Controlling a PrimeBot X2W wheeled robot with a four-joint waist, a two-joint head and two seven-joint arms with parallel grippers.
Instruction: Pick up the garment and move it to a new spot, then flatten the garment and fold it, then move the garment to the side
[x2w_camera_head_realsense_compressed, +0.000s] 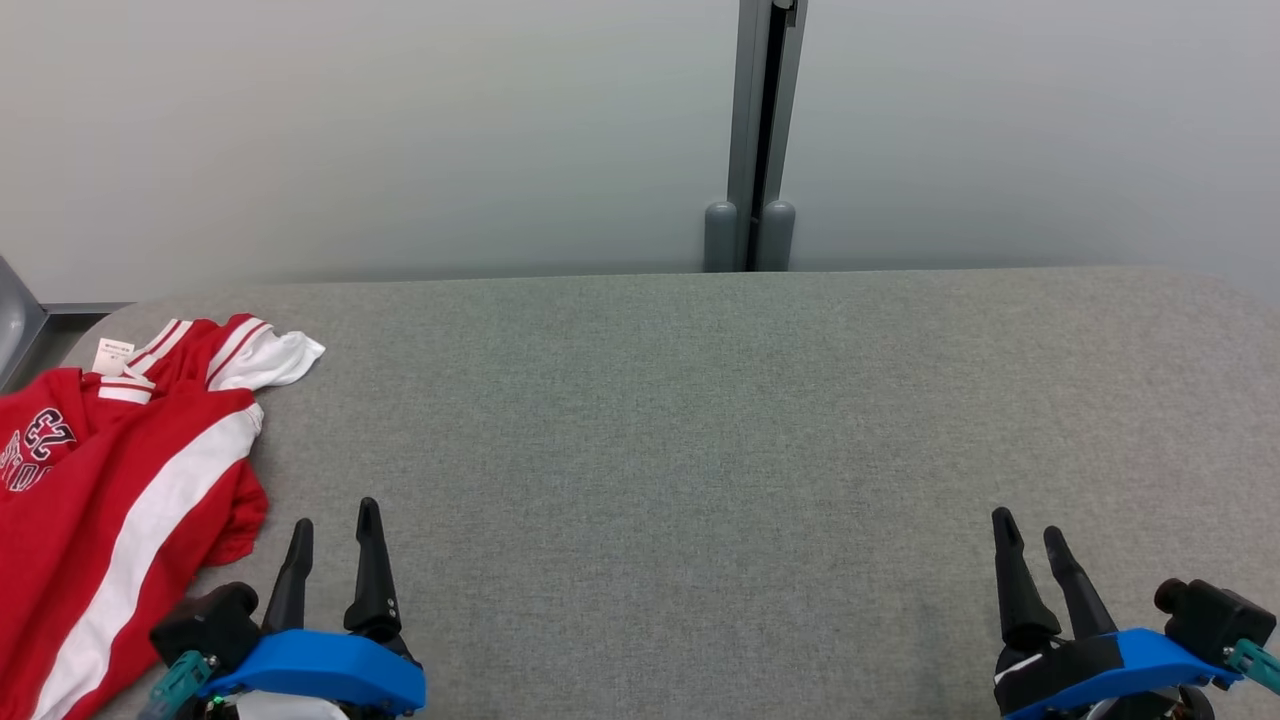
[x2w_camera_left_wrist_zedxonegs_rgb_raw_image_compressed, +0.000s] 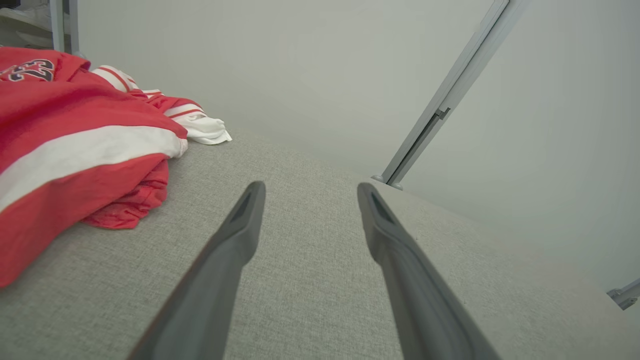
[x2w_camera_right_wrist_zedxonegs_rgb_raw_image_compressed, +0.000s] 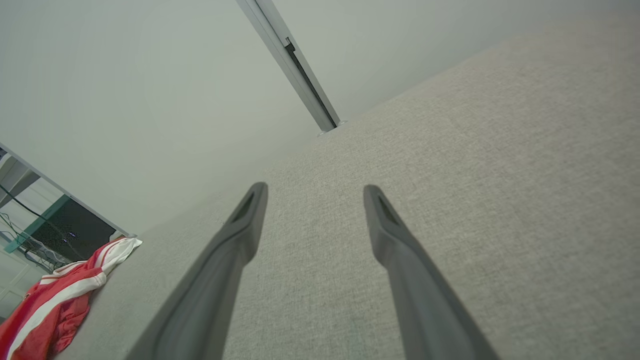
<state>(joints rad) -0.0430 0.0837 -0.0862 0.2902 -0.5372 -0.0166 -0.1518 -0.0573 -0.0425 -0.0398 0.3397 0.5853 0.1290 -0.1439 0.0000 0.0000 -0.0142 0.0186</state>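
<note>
Left claw (x2w_camera_head_realsense_compressed: 336, 514) near crumpled jersey (x2w_camera_head_realsense_compressed: 120, 480)

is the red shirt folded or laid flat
Neither: the red garment lies rumpled at the grey table's left end, cloth bunched under its edge.

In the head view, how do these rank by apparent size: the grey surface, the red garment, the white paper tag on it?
Largest to smallest:
1. grey surface
2. garment
3. paper tag
The garment runs off frame.
</note>
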